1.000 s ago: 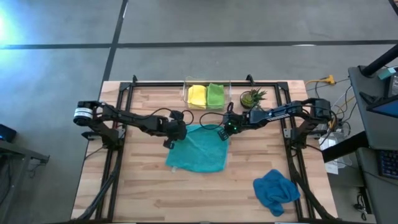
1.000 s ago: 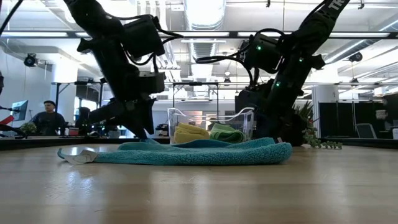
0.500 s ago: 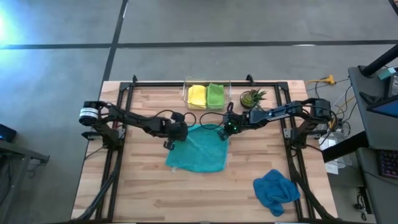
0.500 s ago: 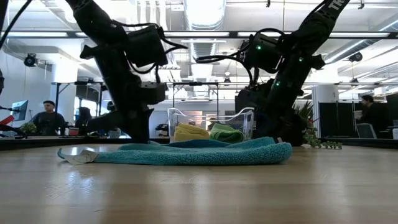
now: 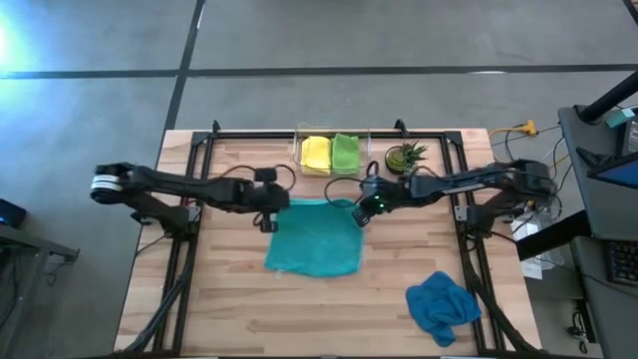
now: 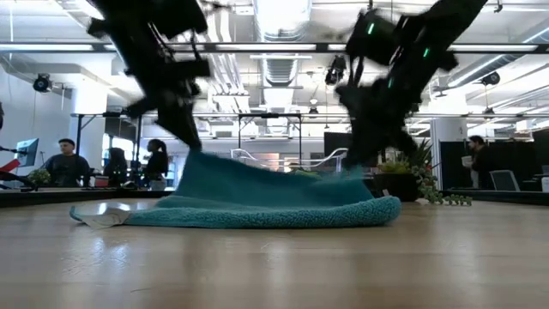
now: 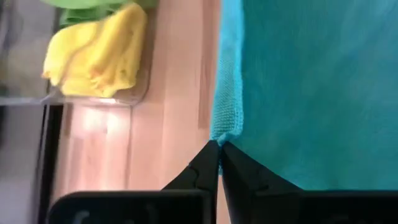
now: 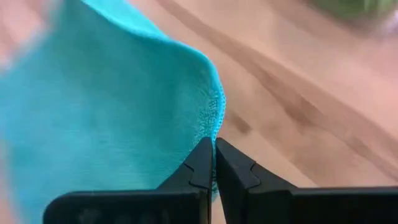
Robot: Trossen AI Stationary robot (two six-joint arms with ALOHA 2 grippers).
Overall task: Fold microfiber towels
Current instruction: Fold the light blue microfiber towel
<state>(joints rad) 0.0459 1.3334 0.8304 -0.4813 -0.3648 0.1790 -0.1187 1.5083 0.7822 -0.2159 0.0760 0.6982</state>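
Note:
A teal towel (image 5: 317, 237) lies spread in the middle of the table, its far edge raised and its near part (image 6: 257, 213) on the wood. My left gripper (image 5: 269, 211) is shut on its far left corner and my right gripper (image 5: 361, 212) on its far right corner. A yellow towel (image 5: 315, 154) and a lime green towel (image 5: 345, 153) lie folded in a clear bin at the far edge. A blue towel (image 5: 442, 304) lies crumpled at the near right. My left gripper pinches the teal towel's far left corner (image 7: 221, 131) between its two fingertips, slanting down from the table's left. That corner is lifted off the table. My right gripper pinches the far right corner (image 8: 212, 127) between its two fingertips, slanting down from the right. That corner is lifted too, and the far edge sags between the two.
The clear bin (image 5: 333, 133) stands at the far edge. A small potted plant (image 5: 404, 156) sits just right of it, behind my right gripper. Black frame rails (image 5: 189, 199) run along the table's left and right sides. People stand in the room beyond.
My left gripper has shut on the towel's far left corner, drawn a little toward the table's left edge and risen. My right gripper has risen with the far right corner. The towel's far edge has lifted off the table while its near part stays down.

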